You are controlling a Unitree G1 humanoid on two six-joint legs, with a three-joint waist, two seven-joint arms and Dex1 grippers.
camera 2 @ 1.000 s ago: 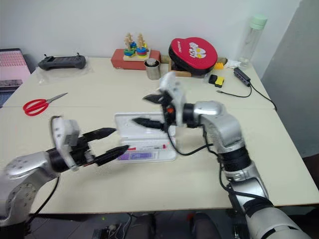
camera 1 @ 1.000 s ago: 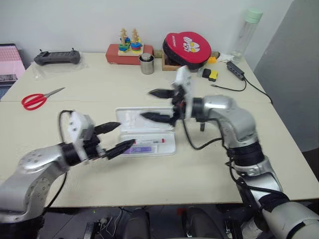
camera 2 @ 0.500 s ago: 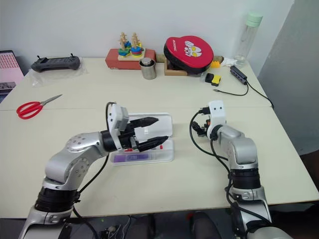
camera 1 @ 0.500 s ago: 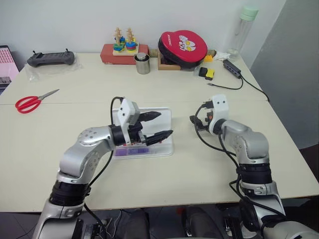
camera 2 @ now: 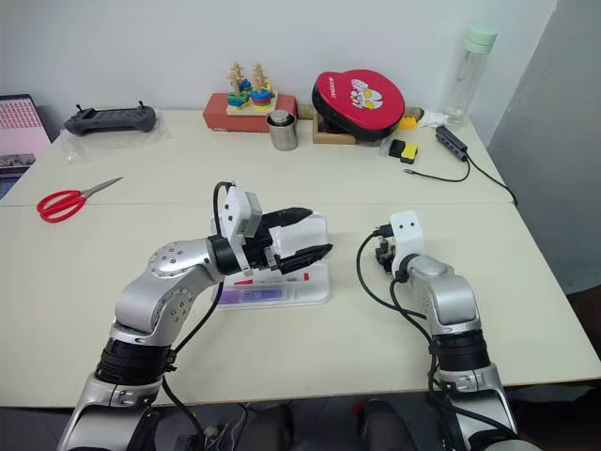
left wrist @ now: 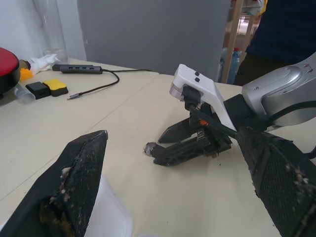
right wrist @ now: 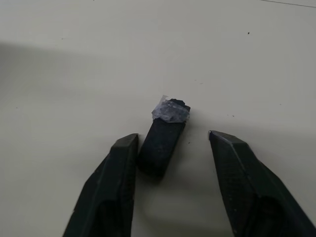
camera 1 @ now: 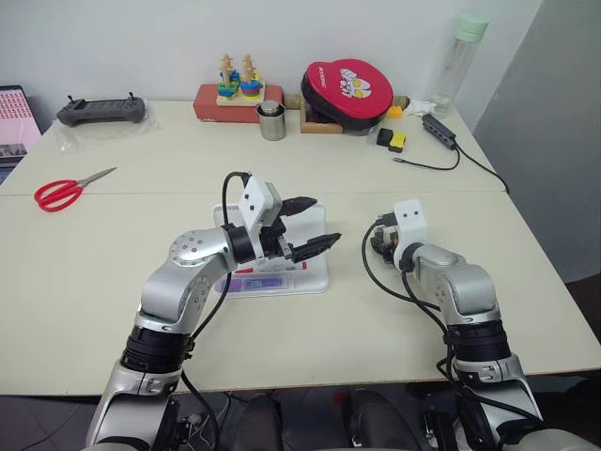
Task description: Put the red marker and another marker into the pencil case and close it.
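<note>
The pencil case (camera 1: 315,280) lies open on the table in front of me, lid folded back. In its tray lie the red marker (camera 2: 282,278) and the purple marker (camera 1: 255,282). My left gripper (camera 1: 315,225) hovers open over the case's right half, pointing right, with nothing between its fingers. To the right of the case my right gripper (camera 1: 380,246) is down at the tabletop. Its fingers stand apart on either side of a small dark stub (right wrist: 163,145). One finger (right wrist: 121,163) touches the stub; the other is clear of it.
Red scissors (camera 1: 66,191) lie at the far left. Along the back stand a controller (camera 1: 101,110), a stacking toy (camera 1: 230,89), a metal cup (camera 1: 271,120), a red round pouch (camera 1: 349,86), a bottle (camera 1: 460,56) and a hub with its cable (camera 1: 439,132). A person (left wrist: 286,34) stands beyond the table.
My right gripper dropped from above the case to the table at its right and narrowed around the dark stub. My left gripper moved right, over the case. The camera shifted.
</note>
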